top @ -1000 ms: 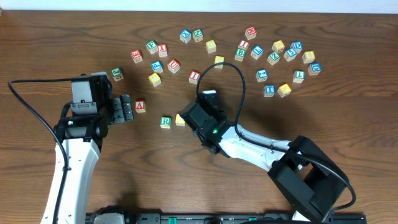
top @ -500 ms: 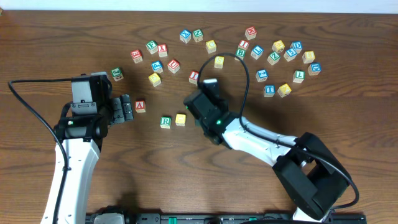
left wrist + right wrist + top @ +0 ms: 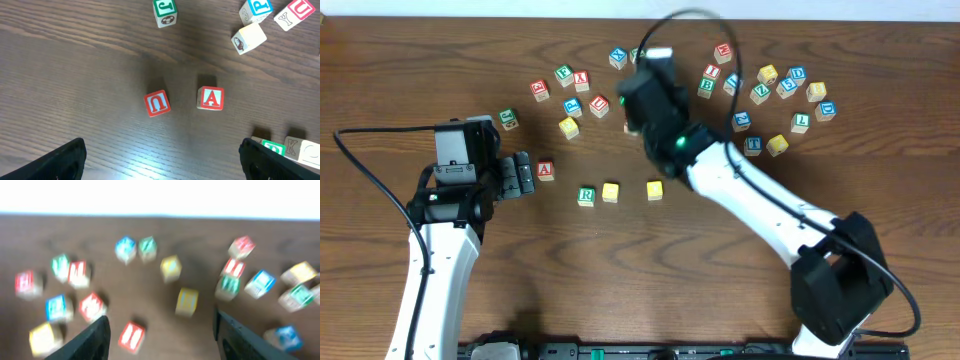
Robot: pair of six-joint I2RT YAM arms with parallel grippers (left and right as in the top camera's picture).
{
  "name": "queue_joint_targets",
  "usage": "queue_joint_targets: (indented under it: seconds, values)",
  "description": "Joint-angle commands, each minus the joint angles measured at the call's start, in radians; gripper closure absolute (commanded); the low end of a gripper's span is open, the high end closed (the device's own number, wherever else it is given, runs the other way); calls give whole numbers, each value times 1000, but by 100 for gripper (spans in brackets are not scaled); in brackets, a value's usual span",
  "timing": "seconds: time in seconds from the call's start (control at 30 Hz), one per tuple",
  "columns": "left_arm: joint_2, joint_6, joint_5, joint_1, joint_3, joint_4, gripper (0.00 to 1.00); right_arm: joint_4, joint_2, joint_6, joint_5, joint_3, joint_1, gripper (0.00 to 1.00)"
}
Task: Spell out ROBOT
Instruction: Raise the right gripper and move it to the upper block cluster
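Near the front of the table the green-lettered R cube [image 3: 586,196] stands in a row with a yellow cube [image 3: 610,192] a small gap to its right. Another yellow cube [image 3: 654,190] sits a gap further right. The green B cube [image 3: 706,88] and blue T cube [image 3: 752,145] lie among the far scattered cubes. My right gripper [image 3: 642,100] hovers over the far cubes, open [image 3: 162,340] and empty, with a red cube [image 3: 131,335] and a yellow one [image 3: 186,301] on the table ahead. My left gripper [image 3: 520,175] rests open [image 3: 160,160] and empty beside the red A cube [image 3: 211,98].
Many other letter cubes lie scattered across the far half of the table [image 3: 650,270]. A red U cube [image 3: 157,103] and a green J cube [image 3: 165,11] lie ahead of the left gripper. The right arm [image 3: 760,200] slants over the table's right middle.
My right arm swung from beside the R-and-yellow row up to the far cubes, uncovering a second yellow cube right of the row. The left arm has not moved.
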Motion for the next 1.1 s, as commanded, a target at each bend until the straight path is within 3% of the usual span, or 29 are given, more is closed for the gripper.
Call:
queue_joint_targets:
  seconds: [0.0,0.3,0.43,0.73,1.07]
  values:
    - [-10,5,6,5,29,0,4,-11,10,-3,31,69,-66,40]
    - [-10,5,6,5,29,0,4,-17,84,19,24,85,-190,41]
    - [-10,5,6,5,29,1,4,-52,156,-21,-83,139,-217,41]
    - [-10,5,6,5,29,8,4,-327,316,-38,-150,512,-255,38]
    - [-10,5,6,5,29,8,4,-494,335,5,-212,668,-306,38]
